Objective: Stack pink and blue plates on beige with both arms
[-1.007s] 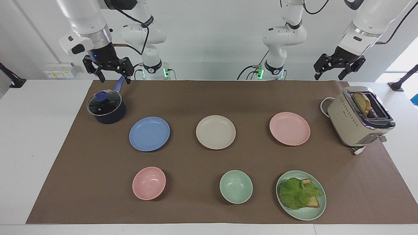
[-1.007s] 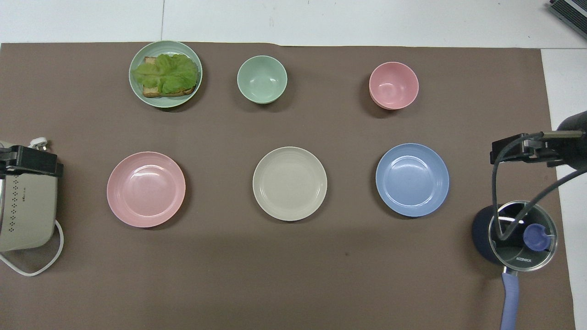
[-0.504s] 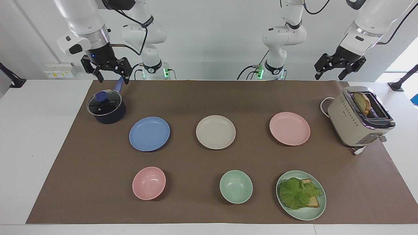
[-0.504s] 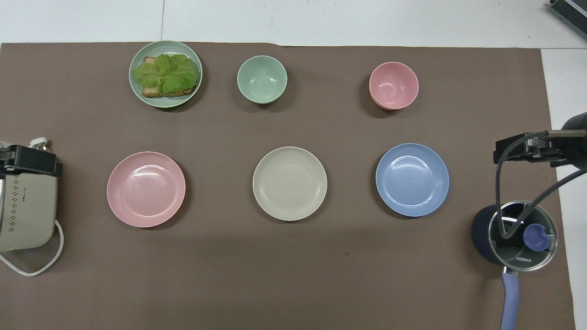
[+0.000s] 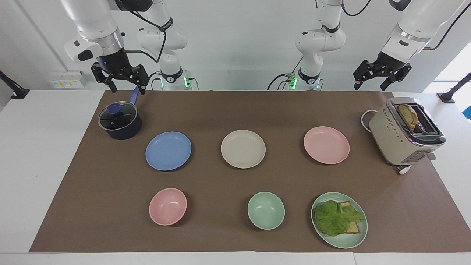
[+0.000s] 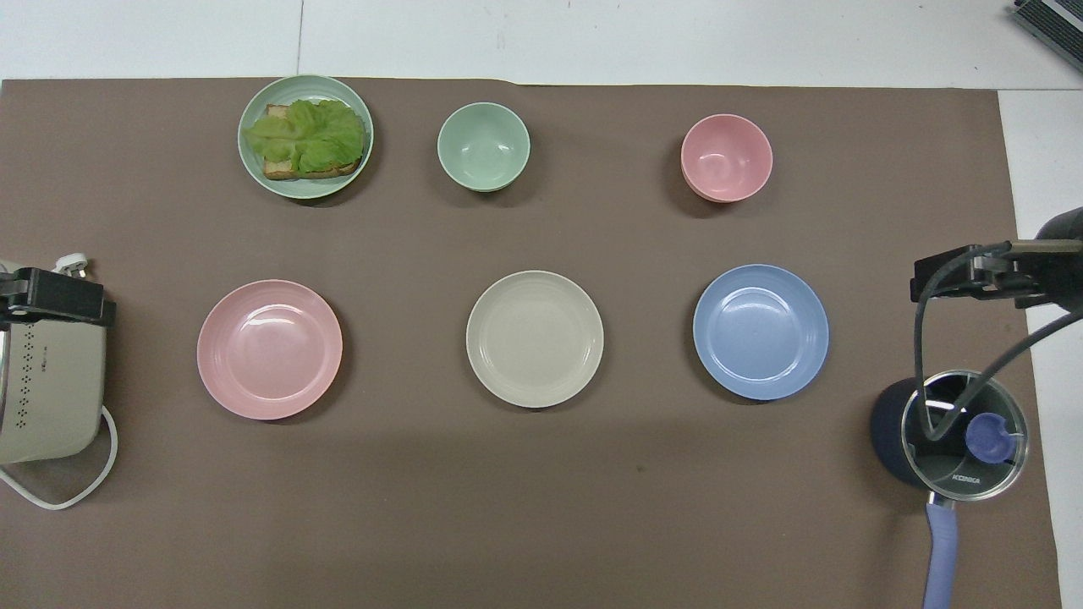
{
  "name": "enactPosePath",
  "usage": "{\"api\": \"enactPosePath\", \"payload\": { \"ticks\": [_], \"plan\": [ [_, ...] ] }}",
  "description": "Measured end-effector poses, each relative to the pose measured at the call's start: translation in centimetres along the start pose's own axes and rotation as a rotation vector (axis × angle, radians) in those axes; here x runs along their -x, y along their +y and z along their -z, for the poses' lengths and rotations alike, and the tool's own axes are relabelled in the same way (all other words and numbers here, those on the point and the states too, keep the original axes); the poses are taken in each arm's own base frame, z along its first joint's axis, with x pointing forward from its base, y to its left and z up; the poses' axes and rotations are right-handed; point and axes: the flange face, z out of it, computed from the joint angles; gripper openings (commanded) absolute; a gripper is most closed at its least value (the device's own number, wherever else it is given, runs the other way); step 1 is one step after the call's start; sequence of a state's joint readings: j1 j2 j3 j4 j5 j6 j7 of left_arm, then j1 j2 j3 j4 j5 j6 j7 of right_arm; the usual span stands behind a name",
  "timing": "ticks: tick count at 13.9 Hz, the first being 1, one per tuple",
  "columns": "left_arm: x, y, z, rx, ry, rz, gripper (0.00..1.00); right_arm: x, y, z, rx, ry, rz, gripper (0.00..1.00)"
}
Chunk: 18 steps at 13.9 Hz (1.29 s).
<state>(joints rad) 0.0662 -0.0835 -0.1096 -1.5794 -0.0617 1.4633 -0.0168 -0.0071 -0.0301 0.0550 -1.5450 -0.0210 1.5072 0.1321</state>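
The round glossy blue plate [image 5: 168,151] lies toward the spread, empty right hand [image 5: 126,87]. The matching pale pink plate [image 5: 326,144] lies toward the spread left hand [image 5: 369,86]. The cream-beige plate [image 5: 243,148] sits between them.

1. Three plates lie in one row: blue plate [image 5: 168,151] toward the right arm's end, beige plate [image 5: 243,148] between, pink plate [image 5: 326,144] toward the left arm's end.
2. Two bowls [image 5: 167,206] [image 5: 266,210] lie farther from the robots.
3. Toaster [image 5: 404,132] stands beside the pink plate.
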Motion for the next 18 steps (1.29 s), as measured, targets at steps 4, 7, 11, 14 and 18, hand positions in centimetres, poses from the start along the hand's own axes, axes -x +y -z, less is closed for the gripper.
{"api": "enactPosePath", "payload": {
  "ticks": [4, 7, 11, 14, 18],
  "plan": [
    [0.11, 0.03, -0.09, 0.0, -0.004, 0.0, 1.0, 0.0, 0.0, 0.0, 0.0, 0.0, 0.0, 1.0],
    [0.42, 0.05, -0.23, -0.001, -0.008, 0.0, 1.0, 0.0, 0.0, 0.0, 0.0, 0.0, 0.0, 1.0],
    [0.46, 0.04, -0.44, -0.002, -0.013, 0.0, 1.0, 0.0, 0.0, 0.0, 0.0, 0.0, 0.0, 1.0],
    [0.46, 0.05, -0.44, -0.002, -0.013, 0.0, 1.0, 0.0, 0.0, 0.0, 0.0, 0.0, 0.0, 1.0],
    [0.46, 0.13, -0.45, -0.002, -0.013, -0.001, 1.0, 0.0, 0.0, 0.0, 0.0, 0.0, 0.0, 1.0]
  ]
}}
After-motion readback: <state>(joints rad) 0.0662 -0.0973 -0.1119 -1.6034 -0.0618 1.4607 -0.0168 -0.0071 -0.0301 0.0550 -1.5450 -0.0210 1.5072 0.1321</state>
